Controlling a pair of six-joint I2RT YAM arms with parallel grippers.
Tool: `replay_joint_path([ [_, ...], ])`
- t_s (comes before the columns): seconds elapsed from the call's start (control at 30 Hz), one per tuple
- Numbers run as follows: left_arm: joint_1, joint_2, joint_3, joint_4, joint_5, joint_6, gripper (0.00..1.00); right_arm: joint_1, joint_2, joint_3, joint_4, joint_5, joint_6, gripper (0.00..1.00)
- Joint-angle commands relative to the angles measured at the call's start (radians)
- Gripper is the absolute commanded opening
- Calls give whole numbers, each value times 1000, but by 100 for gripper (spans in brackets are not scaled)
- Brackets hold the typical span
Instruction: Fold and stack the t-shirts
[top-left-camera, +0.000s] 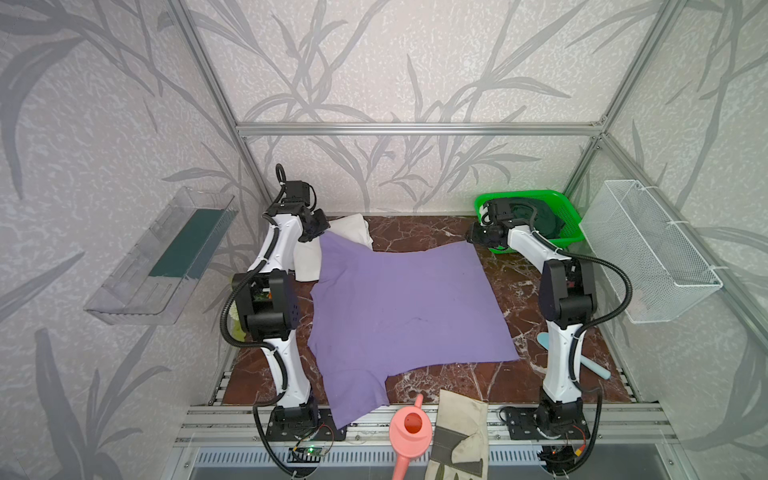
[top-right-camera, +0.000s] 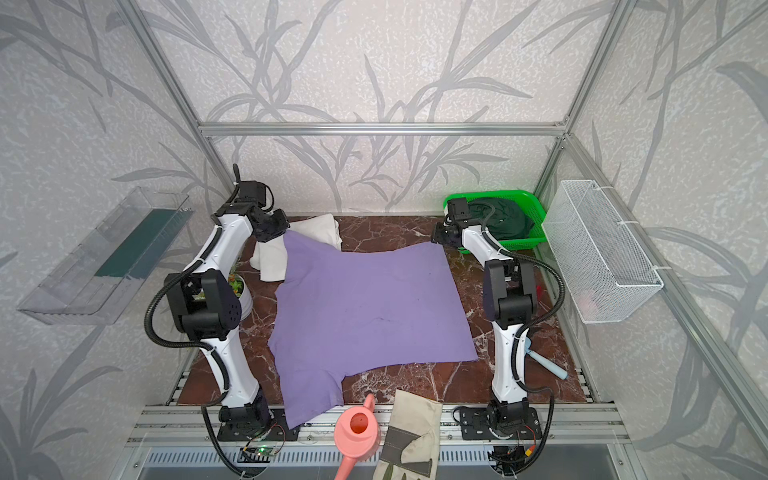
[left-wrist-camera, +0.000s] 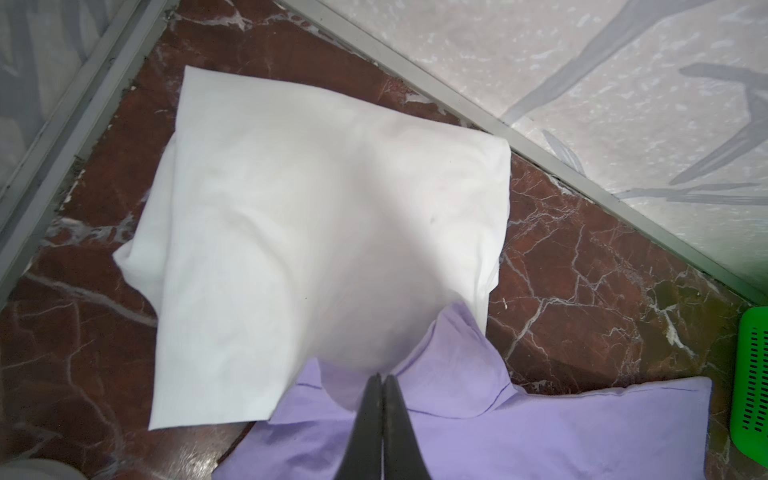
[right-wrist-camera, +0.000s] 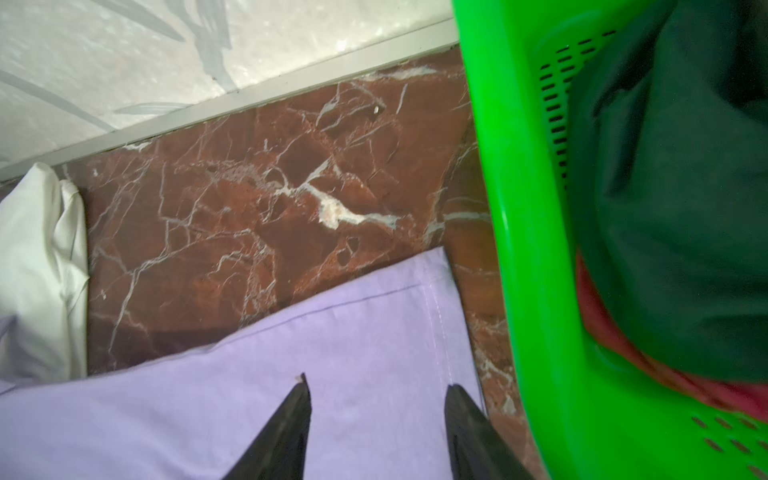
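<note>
**Purple tee getting picked up by its far corners**

Going left to right: the white tee is sitting folded in the back left corner of the table, and the far-left corner of the purple tee is lapping over it. The left gripper is pinching that corner, fingers pressed tight together on the fabric. I'm only getting that from the left wrist view; in both top views the wrist is hiding the tips.

The purple tee is lying spread flat mid-table, with a near sleeve hanging off the front edge. Over its far-right corner the right gripper is hovering with its fingers partly apart, gripping nothing.

I'm guessing thin, floppy cotton that's going to sag and drag, so the stitched corners look like the spots to grab.

Far right, the dark green tee is sitting bunched in the green basket. The right wrist view is also showing something red under it.
</note>
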Motion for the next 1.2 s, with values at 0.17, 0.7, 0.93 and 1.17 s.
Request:
replay_joint_path([
  [0.17, 2, -58, -114, -13, -72, -11, 0, 18, 195, 230, -119, 65, -3, 47],
  [0.7, 30, -99, -172, 3, -115, -15, 0, 62, 390, 534, -392, 303, -20, 41],
  [0.93, 42, -92, -182, 15, -79, -12, 0, 75, 488, 706, -520, 341, -20, 41],
  [1.17, 47, -96, -186, 24, -61, -5, 0, 77, 518, 735, -541, 369, -30, 42],
])
